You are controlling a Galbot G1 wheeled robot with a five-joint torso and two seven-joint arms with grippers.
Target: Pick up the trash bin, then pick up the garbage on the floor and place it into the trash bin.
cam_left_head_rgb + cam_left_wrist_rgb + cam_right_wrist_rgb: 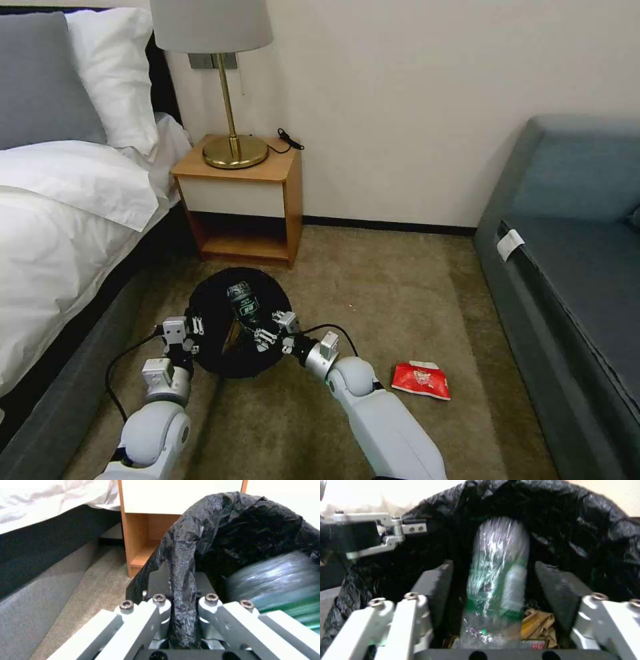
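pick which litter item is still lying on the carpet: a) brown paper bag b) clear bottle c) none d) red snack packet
d: the red snack packet lies on the carpet beside the right arm, while the clear bottle and brown paper bag are inside the trash bin.

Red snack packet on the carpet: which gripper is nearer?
Right. The right gripper sits open over the trash bin, with the red snack packet on the carpet beyond its arm's outer side. The left gripper clamps the bin's left rim.
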